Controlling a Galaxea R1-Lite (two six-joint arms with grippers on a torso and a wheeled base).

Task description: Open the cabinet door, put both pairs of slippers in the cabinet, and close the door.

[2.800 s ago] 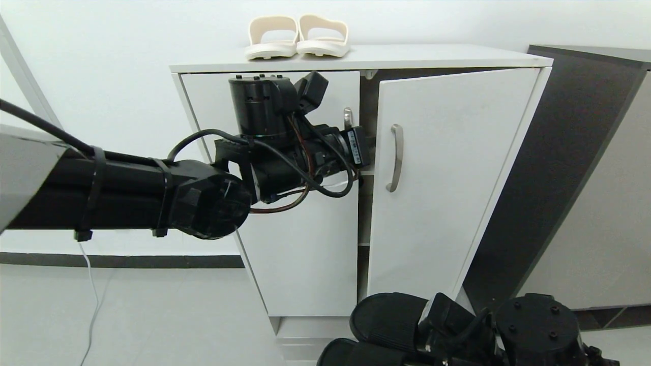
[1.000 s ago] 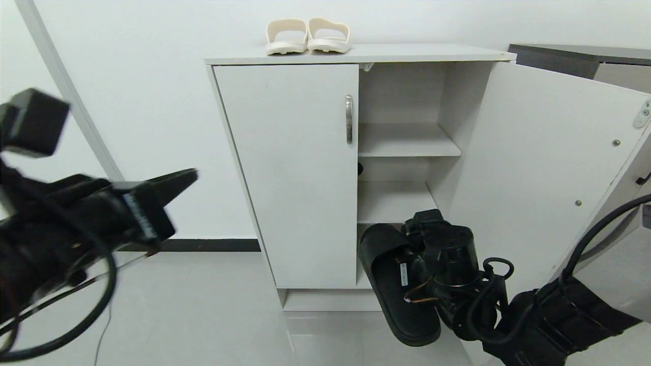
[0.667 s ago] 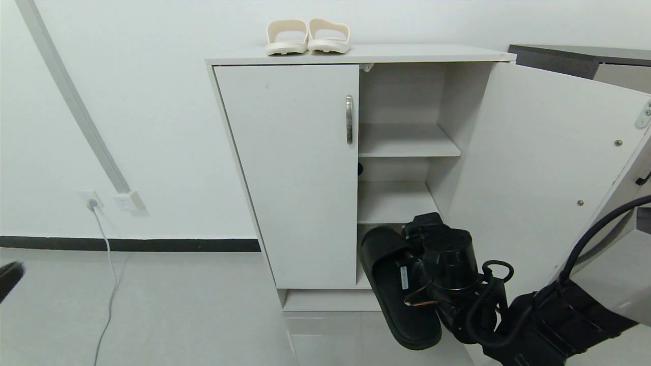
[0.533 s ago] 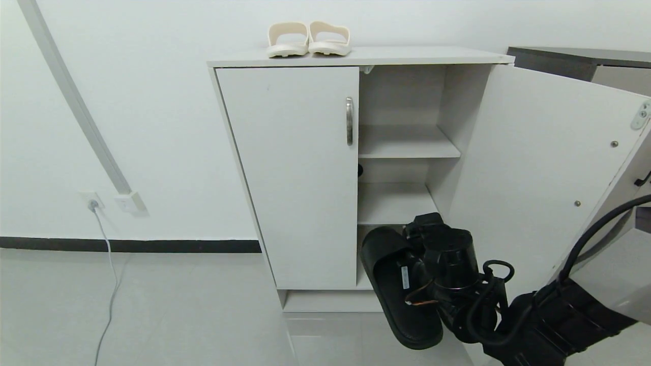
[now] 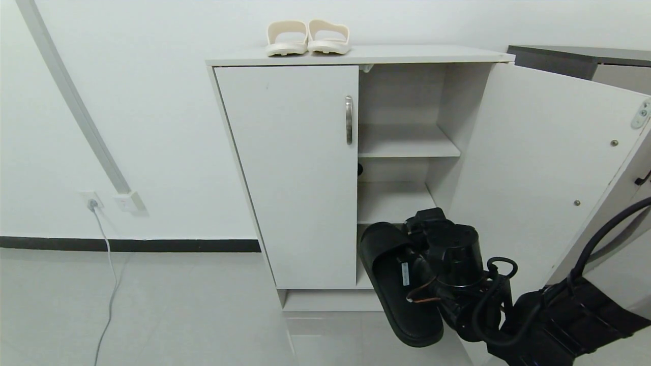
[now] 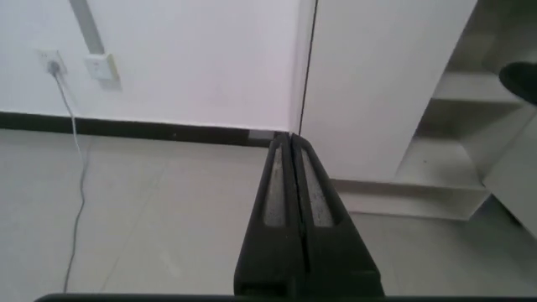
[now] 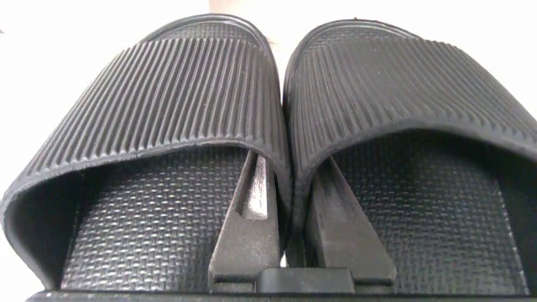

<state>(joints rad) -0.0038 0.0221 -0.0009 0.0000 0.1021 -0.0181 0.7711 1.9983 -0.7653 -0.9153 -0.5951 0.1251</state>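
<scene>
Swung wide since 2.8 s ago, the right door (image 5: 534, 168) of the white two-door cabinet (image 5: 285, 178) now bares its shelves. The left arm that was at the handles has drawn back to the left, and the right arm has moved its load to the opening.

The right gripper (image 7: 289, 172) holds the pair of black ribbed rubber slippers (image 5: 396, 284) just in front of the lower shelf (image 5: 391, 201), toes leading. That looks like a line-up for sliding them in. The pair of cream slippers (image 5: 307, 38) waits on the cabinet top, just left of the opening.

The right wrist view explains the hold. One of the fingers (image 7: 252, 222) sits inside each slipper, clamping the two adjoining side walls together so both travel as one. The head view hides this behind the gripper itself.

In the left wrist view, the left gripper (image 6: 290, 147) is pressed closed on nothing, low over the grey tiled floor (image 6: 151, 218).
</scene>
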